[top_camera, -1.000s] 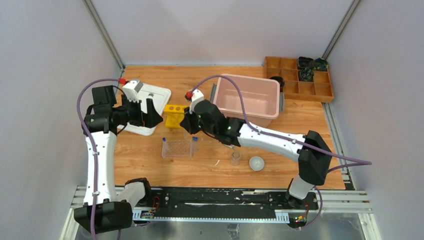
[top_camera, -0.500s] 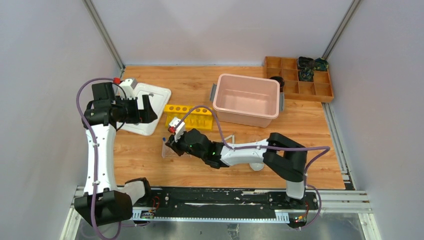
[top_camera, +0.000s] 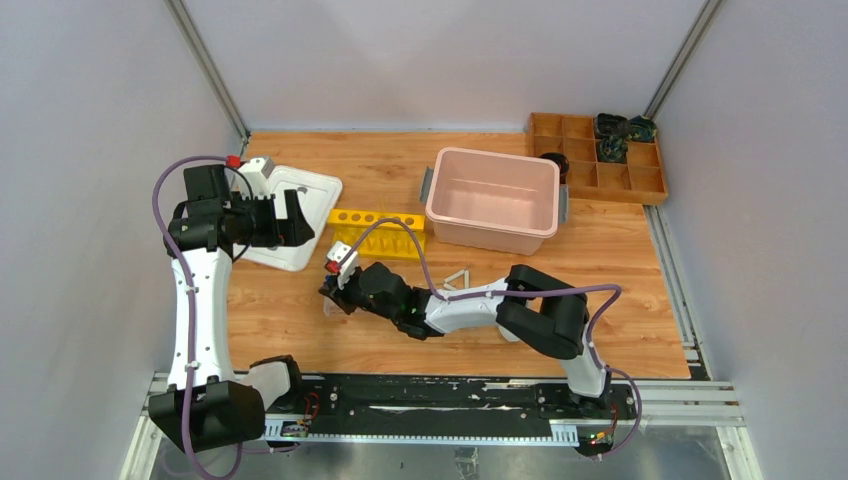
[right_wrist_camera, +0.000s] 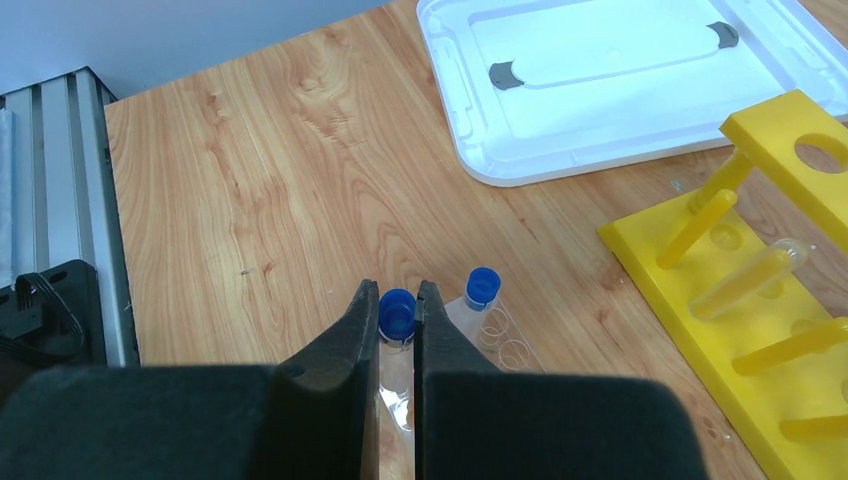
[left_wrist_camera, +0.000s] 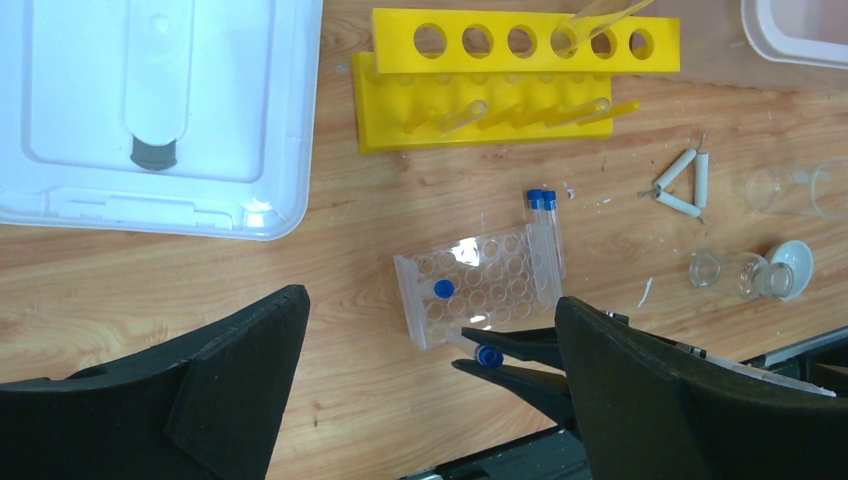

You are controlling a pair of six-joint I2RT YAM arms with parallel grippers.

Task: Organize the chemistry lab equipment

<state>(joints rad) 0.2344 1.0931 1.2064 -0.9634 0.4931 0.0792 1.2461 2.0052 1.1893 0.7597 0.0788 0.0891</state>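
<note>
Step in hand, as I read it: loading tubes into the clear rack (left_wrist_camera: 480, 290). Right hand (right_wrist_camera: 396, 295) was clenched on one blue-capped tube (right_wrist_camera: 397, 315), cap pinched right at the fingertips, at the rack's near corner, lower centre of the left wrist view. That tube stood about upright there, cap up, and I couldn't tell whether it touched the tabletop (top_camera: 300, 320). One capped tube (left_wrist_camera: 443, 289) sat in a rack hole, and two more tubes (left_wrist_camera: 548, 235) lay side by side against the rack's right edge. Most holes looked free. Left hand (left_wrist_camera: 430, 300) was released, fingers spread wide and holding nothing, hanging over the lid (top_camera: 300, 200) at the upper left of the top view. Triangle (left_wrist_camera: 682, 185), two cups (left_wrist_camera: 720, 272) and dish (left_wrist_camera: 790, 265) sat at the right of the left wrist view, apart from the rack, so most of the job looked undone. Next move probably calls for seating the tube in a free hole at that corner and letting go. The grip is only on the cap, so the tube may swing. The rack is light and could slide if nudged.
</note>
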